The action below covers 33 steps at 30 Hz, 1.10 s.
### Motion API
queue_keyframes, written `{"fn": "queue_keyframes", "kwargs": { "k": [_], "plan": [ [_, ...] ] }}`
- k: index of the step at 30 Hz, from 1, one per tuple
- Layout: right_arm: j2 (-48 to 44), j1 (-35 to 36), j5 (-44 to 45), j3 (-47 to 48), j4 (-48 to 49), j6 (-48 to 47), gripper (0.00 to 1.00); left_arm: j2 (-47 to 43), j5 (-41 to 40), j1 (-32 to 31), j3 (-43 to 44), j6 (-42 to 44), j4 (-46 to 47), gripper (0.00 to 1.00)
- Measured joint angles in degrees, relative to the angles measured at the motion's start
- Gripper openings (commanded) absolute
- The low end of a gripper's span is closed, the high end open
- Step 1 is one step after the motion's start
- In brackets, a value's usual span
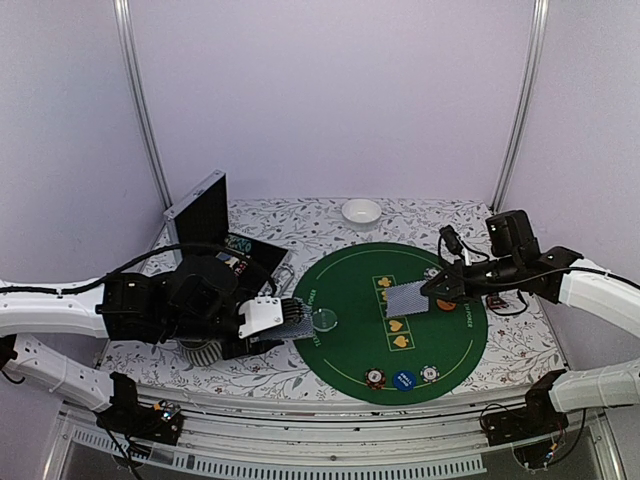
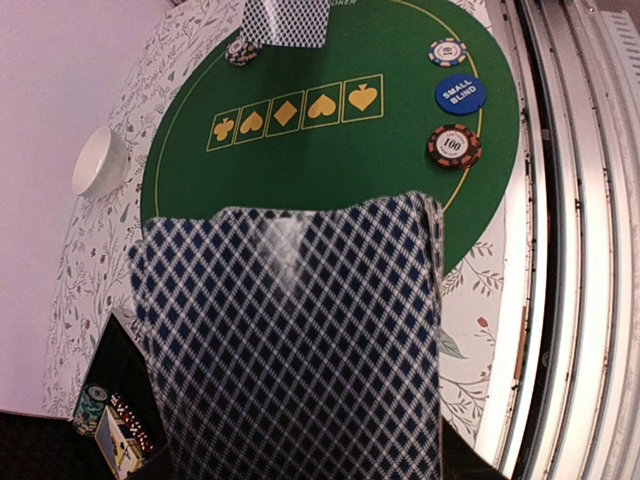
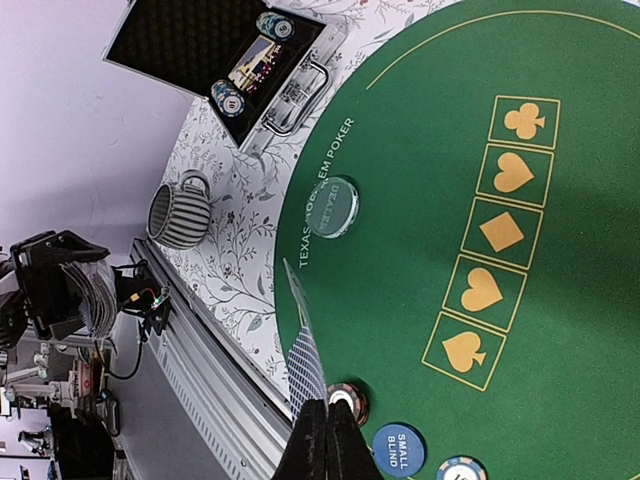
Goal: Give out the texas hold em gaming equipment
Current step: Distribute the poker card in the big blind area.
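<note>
While left tool (image 1: 287,319) grasps deck (image 2: 290,350), right tool (image 3: 327,445), clenched on 1 card (image 3: 305,365), should lay it flat, clear of chips (image 1: 404,380).

The round mat (image 1: 350,300) is green with yellow suit boxes, on a white tablecloth (image 1: 300,215) printed with grey leaves. The deck (image 2: 290,350) and the single card (image 1: 403,298) have blue-and-white diamond-lattice backs. At the near edge, the button (image 2: 460,94) is blue, the chip (image 2: 454,146) beside it reddish-brown.

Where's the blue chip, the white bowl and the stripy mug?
Blue chip (image 2: 460,94): left wrist view, its face.
Bowl (image 2: 97,163): left wrist view, its outer wall.
Mug (image 3: 182,217): right wrist view, its ribbed side.
</note>
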Motion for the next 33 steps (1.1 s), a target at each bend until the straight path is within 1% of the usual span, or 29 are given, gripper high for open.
{"fn": "queue_keyframes", "kwargs": {
  "k": [4,6,11,15,18,21,25,30,33],
  "plan": [
    [-0.02,-2.12,0.33,-0.28,0.85,-0.02,0.02,0.02,0.02,0.00,0.00,-0.02,0.00,0.53],
    [-0.22,-3.63,1.27,-0.92,3.06,0.57,0.02,0.07,0.02,0.00,0.00,-0.02,0.00,0.53],
    [0.39,-5.68,5.77,-4.50,14.05,5.88,0.02,0.26,0.04,0.00,0.00,-0.04,-0.02,0.54],
    [6.03,-5.81,9.97,-6.69,24.48,11.65,0.02,0.28,0.07,0.00,0.00,-0.11,-0.04,0.54],
    [11.93,-5.86,12.92,-6.49,29.44,14.84,0.02,0.28,0.22,0.02,0.00,-0.15,-0.09,0.54],
    [18.71,-5.86,16.11,-3.91,31.98,16.44,0.02,0.28,0.28,0.07,0.00,-0.17,-0.15,0.54],
    [26.95,-6.62,19.26,1.84,33.97,16.85,0.02,0.28,0.52,0.07,0.00,-0.17,-0.22,0.54],
    [37.92,-9.20,19.50,11.21,34.84,16.39,0.02,0.28,0.90,0.11,0.00,-0.17,-0.39,0.54],
    [44.35,-11.30,17.86,18.71,32.46,13.64,0.02,0.28,1.03,0.11,0.00,-0.17,-0.42,0.54]
  ]
}}
